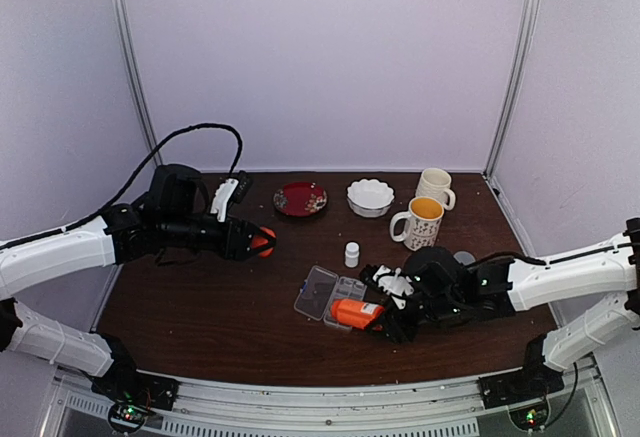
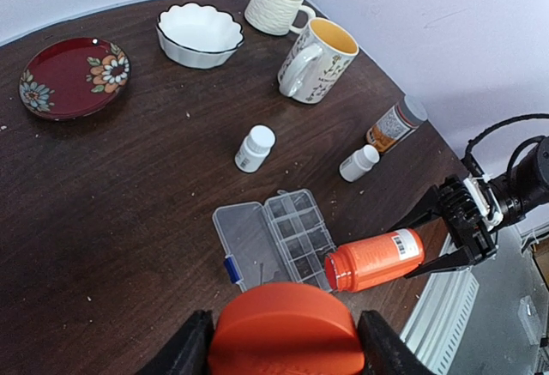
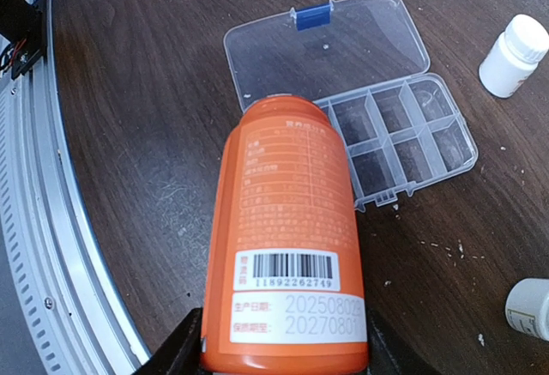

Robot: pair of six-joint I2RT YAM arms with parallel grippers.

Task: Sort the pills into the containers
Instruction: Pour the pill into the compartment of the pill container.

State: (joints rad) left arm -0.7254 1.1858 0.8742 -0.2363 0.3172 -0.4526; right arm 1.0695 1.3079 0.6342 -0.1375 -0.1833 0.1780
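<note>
**Orange bottle laid over the open pill box**

Our right gripper (image 3: 283,349) is clamped tight on the base end of an orange bottle (image 3: 287,238), one finger on each side, with the barcode label facing the wrist camera. We hold the bottle nearly flat. Its far end points away from the fingers and reaches over the near corner of the pill box (image 3: 420,182), which lies open on the table (image 3: 154,135).

Just past the bottle's tip and to its left, the clear lid (image 3: 326,45) lies flat, with a blue latch (image 3: 312,16) on its far edge. To the tip's right sit the two rows of cells (image 3: 433,139). The dark wood shows through their clear floors. We cannot tell whether any pills lie in them, and the bottle itself hides its mouth from the wrist view.

Well off to the left, our left gripper (image 2: 283,353) hangs above the table, closed on a round orange cap (image 2: 283,328).

A small white bottle (image 3: 513,55) stands beyond the cells, and a second white bottle (image 3: 530,306) stands close on the right of the right gripper. Farther out we see:
- an amber bottle with a grey cap (image 2: 396,123)
- a yellow-lined mug (image 2: 317,60)
- a cream mug (image 2: 276,6)
- a white scalloped bowl (image 2: 200,34)
- a red flowered plate (image 2: 75,77)
</note>
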